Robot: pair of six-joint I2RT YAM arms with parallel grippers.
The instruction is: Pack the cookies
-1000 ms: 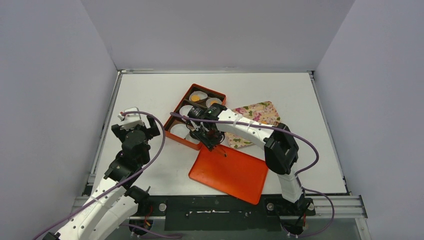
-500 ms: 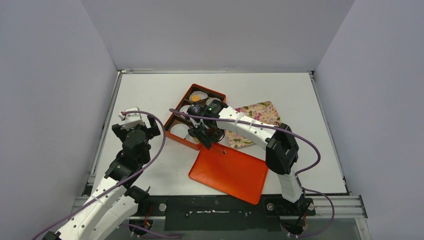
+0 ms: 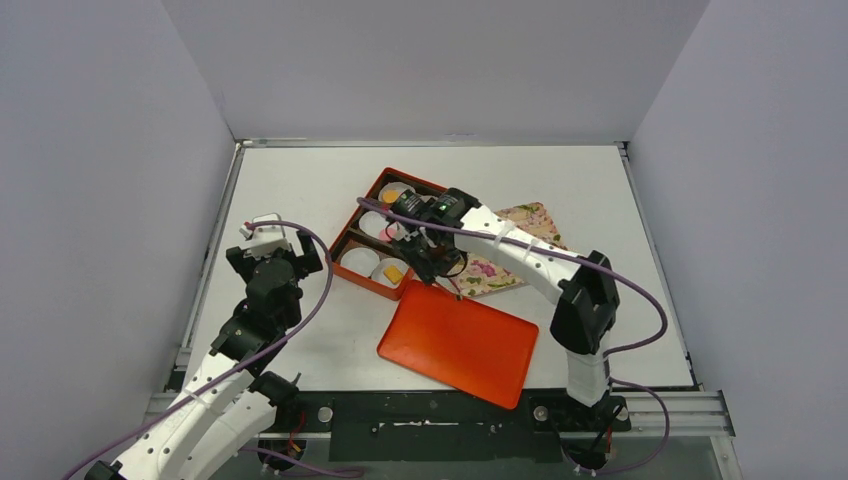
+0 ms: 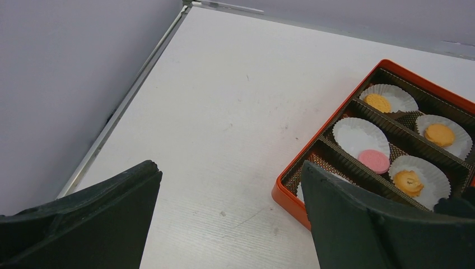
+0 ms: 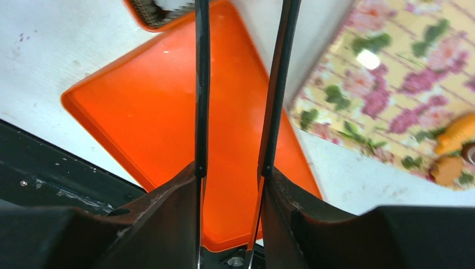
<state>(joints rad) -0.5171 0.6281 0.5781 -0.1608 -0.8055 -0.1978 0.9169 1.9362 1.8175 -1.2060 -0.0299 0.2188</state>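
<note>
Box (image 4: 288, 204) sits open on table (image 4: 224, 101). Its lid (image 3: 460, 345) lies flat just on the near side of it. Floral tray (image 5: 392, 84) is right of the box and partly under the right arm.

From the left wrist we count three orange cookies (image 4: 439, 134) and a pink cookie (image 4: 373, 161) in the box, each in a paper cup (image 4: 358, 134). In the top view we mark an orange cookie (image 3: 394, 272) in a cup in the box's nearest row. We also see two orange cookies (image 5: 448, 168) on the floral tray at the far right of the right wrist view. They are blurred.

Left gripper (image 4: 229, 224) hangs over bare table left of the box. Its jaws are spread wide and empty.

Right gripper (image 5: 244, 17) is over the lid's far edge, between the box corner and the floral tray. Its two thin blades (image 5: 200, 84) stand apart with a clear gap, and we see nothing between them. The tips run off the top of that view.
</note>
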